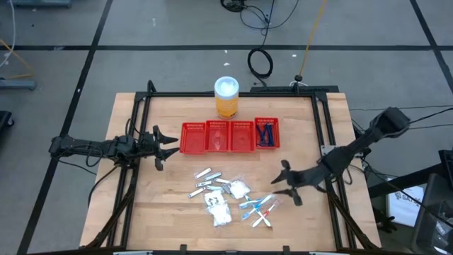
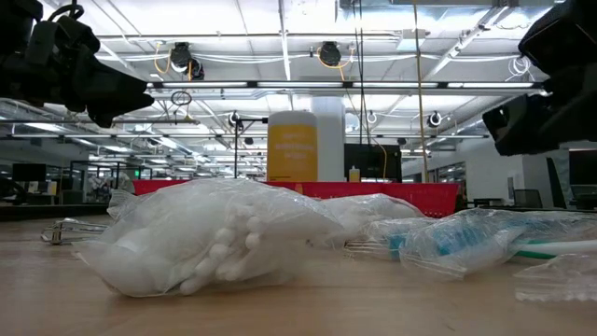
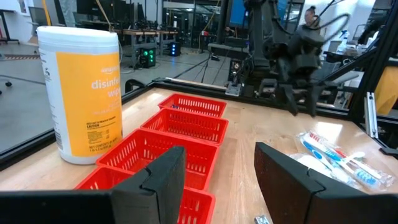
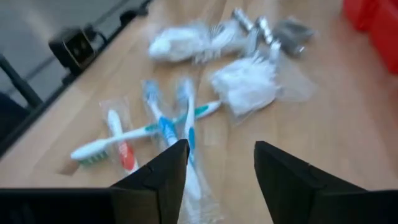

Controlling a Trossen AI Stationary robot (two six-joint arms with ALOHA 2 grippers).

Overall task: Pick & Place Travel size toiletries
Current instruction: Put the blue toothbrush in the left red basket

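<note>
The travel size toiletries lie loose on the wooden table in front of the red tray [image 1: 212, 137]: silvery nail clippers, white crinkly packets [image 1: 219, 209] and toothbrush-like sticks in clear wrap [image 1: 258, 209]. Dark blue items [image 1: 266, 133] lie in the tray's rightmost compartment. My right gripper [image 1: 278, 180] hovers open just right of the pile; in the right wrist view its fingers [image 4: 219, 155] point slanting down at the wrapped sticks [image 4: 168, 127], clear of them. My left gripper [image 1: 172, 145] waits open at the tray's left end, holding nothing.
An orange jar with a white lid [image 1: 226, 97] stands behind the tray at the far side. A black frame [image 1: 233, 93] runs around the work area. Bare wood lies between the pile and the tray and along the table's near edge.
</note>
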